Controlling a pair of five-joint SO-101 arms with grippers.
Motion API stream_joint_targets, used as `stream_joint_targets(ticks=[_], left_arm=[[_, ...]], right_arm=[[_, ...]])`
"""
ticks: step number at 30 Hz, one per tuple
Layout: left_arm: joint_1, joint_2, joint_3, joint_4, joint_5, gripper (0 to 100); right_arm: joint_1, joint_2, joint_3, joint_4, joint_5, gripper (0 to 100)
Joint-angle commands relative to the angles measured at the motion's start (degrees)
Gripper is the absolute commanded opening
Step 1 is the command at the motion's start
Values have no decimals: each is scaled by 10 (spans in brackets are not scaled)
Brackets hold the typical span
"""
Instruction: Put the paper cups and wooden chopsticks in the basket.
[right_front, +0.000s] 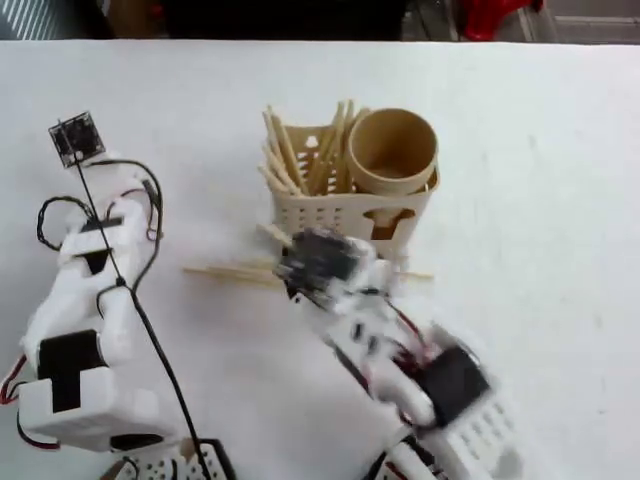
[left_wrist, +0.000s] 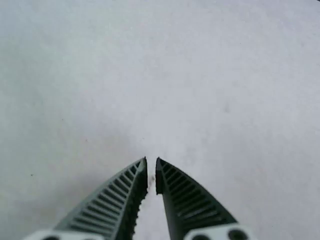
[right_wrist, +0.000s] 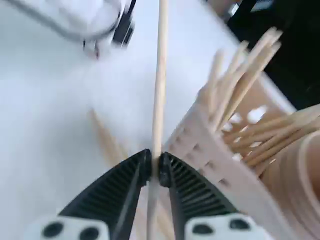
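Well, the right tool (right_wrist: 156, 167) is clamped on a single wooden chopstick (right_wrist: 160, 75), its dark ribbed jaws pressed against the stick from both sides, just beside the near wall of the basket (right_wrist: 210, 145). Whether that stick is lifted or lies flat on the bench I cannot tell. From the high view, this arm sits just in front of the basket, over a pair of loose chopsticks (right_front: 230, 270) lying flat on the white bench (right_front: 520, 200). The pale slotted basket holds a bundle of chopsticks (right_front: 300, 150) leaning upright in its left part and a tan paper cup (right_front: 392, 150) standing mouth-up in its right part. The left tool (left_wrist: 151, 167) hangs over bare bench well to the left, its jaws drawn together to a thin slit with nothing between them. A black cable (right_front: 140, 310) trails across the left arm. Beyond the far bench edge lies a dark strip of room with a red object (right_front: 495, 15).
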Motion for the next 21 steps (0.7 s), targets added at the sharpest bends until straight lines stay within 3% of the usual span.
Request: stream_joint_targets(ticks=[1, 8, 14, 21], left_arm=[[8, -2, -33, -13, -7, 50], [8, -2, -33, -13, -7, 50], [9, -2, -33, -13, -7, 50], [9, -2, -33, -13, -7, 50]], right_arm=[[0, -68, -16, -149, -37, 17], [61, 9, -16, -297, -46, 18], [111, 114, -18, -346, -227, 18], [121, 157, 10, -393, -294, 18]])
